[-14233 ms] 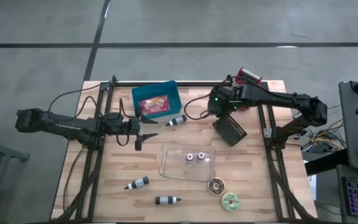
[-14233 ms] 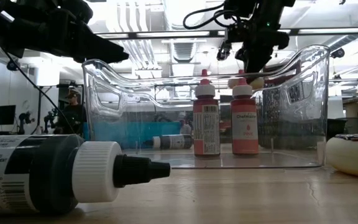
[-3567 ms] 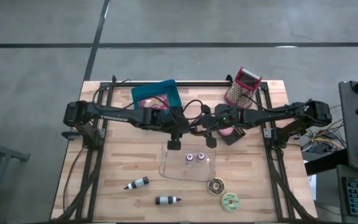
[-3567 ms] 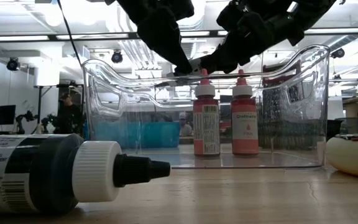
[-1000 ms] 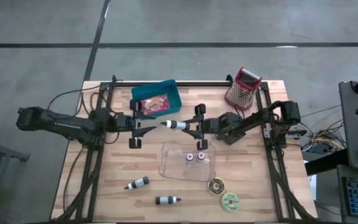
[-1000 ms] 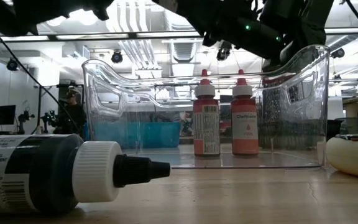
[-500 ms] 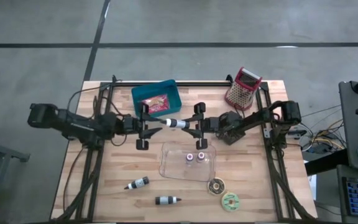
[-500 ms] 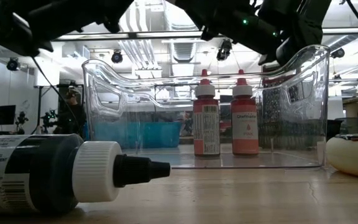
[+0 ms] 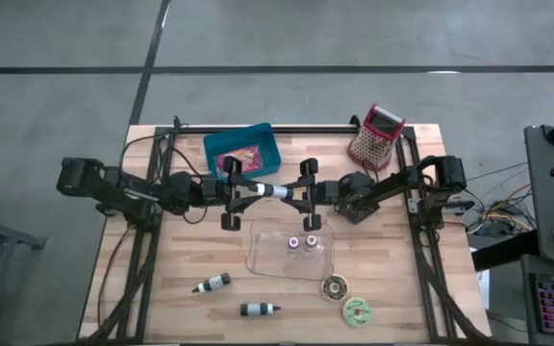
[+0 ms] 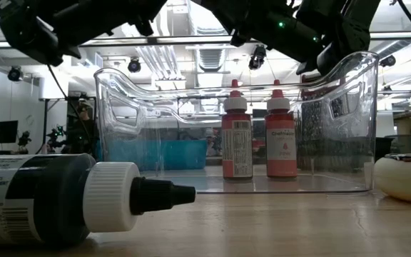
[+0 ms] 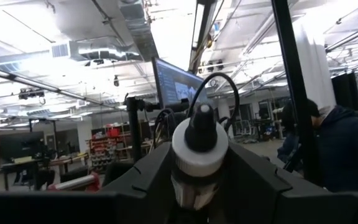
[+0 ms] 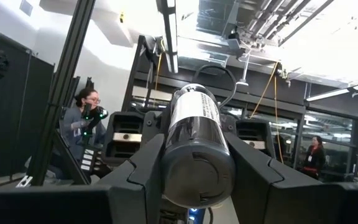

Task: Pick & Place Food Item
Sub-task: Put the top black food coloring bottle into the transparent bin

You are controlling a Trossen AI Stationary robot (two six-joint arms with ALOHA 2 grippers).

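The food item is a small dark bottle (image 9: 275, 191) with a white cap, held in the air above the table's middle, cap toward the left edge. My right gripper (image 9: 293, 192) is shut on its base half. My left gripper (image 9: 251, 190) faces it from the left, open. Its fingers stand on either side of the white cap (image 11: 199, 149); I cannot tell whether they touch it. A clear bin (image 9: 258, 258) stands on the table just nearer than both grippers, with two red bottles (image 9: 302, 242) upright inside. My right gripper pinches the bottle's dark body (image 12: 194, 115) between its two fingers (image 12: 143, 165), and the base end (image 12: 197, 171) points back at the wrist. The fingers come about level from the table's right and lie along the bottle. It hangs clear of the table, roughly level.
A teal bin (image 9: 241, 152) with a packet sits at the far left of centre. A red grater (image 9: 374, 135) stands at the far right. Two dark bottles (image 9: 213, 283) (image 9: 259, 308) and two round items (image 9: 334, 286) (image 9: 358, 310) lie near the front edge.
My left gripper has moved toward the table's right edge, up to the held bottle, until its fingers flank the cap. The gap between its fingers has narrowed.
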